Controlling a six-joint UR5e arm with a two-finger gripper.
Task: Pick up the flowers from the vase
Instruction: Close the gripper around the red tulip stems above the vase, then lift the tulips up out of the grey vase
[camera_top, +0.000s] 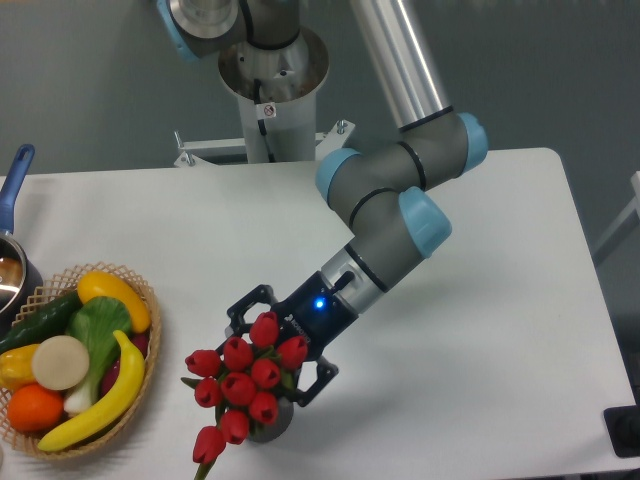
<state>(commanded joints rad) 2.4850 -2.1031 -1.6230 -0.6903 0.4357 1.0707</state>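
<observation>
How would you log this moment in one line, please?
phase: reach | hand: open, astride flowers | flowers: in vase | grasp: not yet

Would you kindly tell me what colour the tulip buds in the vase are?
Red, with green leaves; the flowers show clearly in the fixed camera view.

Glossy plastic-looking flowers (245, 380), woven wicker basket (140, 290), smooth matt white table (500, 330).

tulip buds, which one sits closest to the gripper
The topmost bud of the flowers, right between the open gripper fingers; the other buds sit lower.
</observation>
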